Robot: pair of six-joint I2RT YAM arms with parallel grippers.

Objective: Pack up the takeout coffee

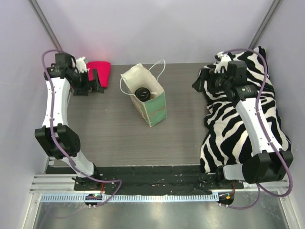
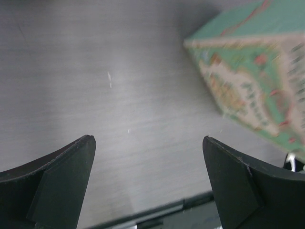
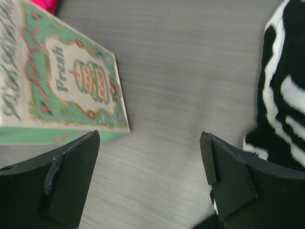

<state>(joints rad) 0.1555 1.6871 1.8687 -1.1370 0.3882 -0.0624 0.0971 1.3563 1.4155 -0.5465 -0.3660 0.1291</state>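
The white-and-green paper bag [image 1: 148, 102] stands open in the middle of the table. The coffee's round black lid [image 1: 142, 92] shows inside the bag's mouth; the tan cup below it is hidden by the bag walls. My left gripper [image 1: 95, 83] is open and empty at the far left, well apart from the bag. My right gripper [image 1: 200, 84] is open and empty to the right of the bag. In the left wrist view the gripper [image 2: 148, 143] has bare table between its jaws, with the bag [image 2: 252, 71] at upper right. In the right wrist view the gripper [image 3: 150, 138] is also over bare table, with the bag [image 3: 66, 81] at upper left.
A zebra-striped cloth [image 1: 248, 114] covers the right side of the table and shows in the right wrist view [image 3: 286, 90]. A pink object [image 1: 99, 69] lies at the far left by my left gripper. A black rail [image 1: 152, 174] runs along the near edge.
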